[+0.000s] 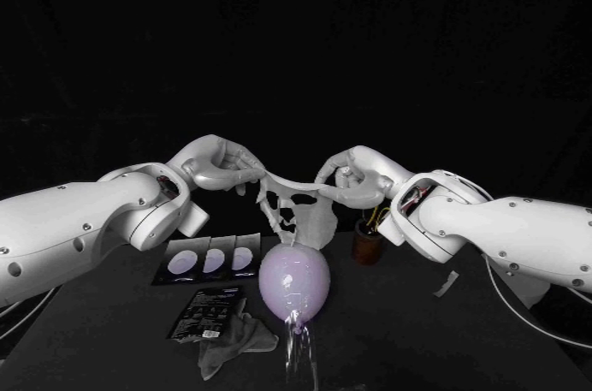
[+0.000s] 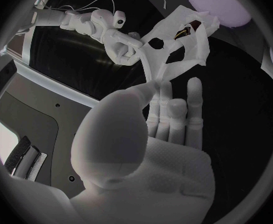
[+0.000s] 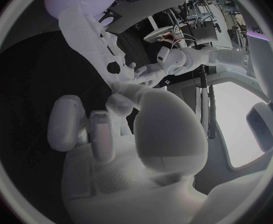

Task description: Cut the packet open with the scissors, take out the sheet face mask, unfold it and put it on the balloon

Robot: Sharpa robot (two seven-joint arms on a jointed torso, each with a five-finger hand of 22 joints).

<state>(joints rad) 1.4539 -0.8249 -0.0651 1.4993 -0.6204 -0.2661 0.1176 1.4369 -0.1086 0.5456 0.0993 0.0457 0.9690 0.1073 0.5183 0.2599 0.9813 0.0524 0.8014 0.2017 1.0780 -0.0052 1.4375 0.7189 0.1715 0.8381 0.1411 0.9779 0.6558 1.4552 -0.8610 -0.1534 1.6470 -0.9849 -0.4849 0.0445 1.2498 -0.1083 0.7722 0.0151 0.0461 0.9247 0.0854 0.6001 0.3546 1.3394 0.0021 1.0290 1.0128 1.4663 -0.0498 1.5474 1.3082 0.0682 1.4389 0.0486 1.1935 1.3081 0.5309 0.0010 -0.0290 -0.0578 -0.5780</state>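
On the bench point(image 1: 419, 348) the balloon point(image 1: 293, 281) sits bare. Just above it hangs the mask point(image 1: 296, 210), unfolded and stretched between the left robot hand point(image 1: 225, 170) and the right robot hand point(image 1: 349, 175), each pinching an upper edge. The packet point(image 1: 212, 312) lies beside the balloon. Cutting, removal and unfolding look done; only draping remains.

A white sheet face mask point(image 1: 316, 222), unfolded with its eye and mouth holes open, hangs by its upper edge, stretched between the left robot hand point(image 1: 220, 167) and the right robot hand point(image 1: 352, 175). It hangs directly above a pale lilac oval balloon point(image 1: 293, 280) lying on the black counter point(image 1: 407, 340). A flat black packet point(image 1: 207, 312) with small print lies just beside the balloon, on the robot's left.
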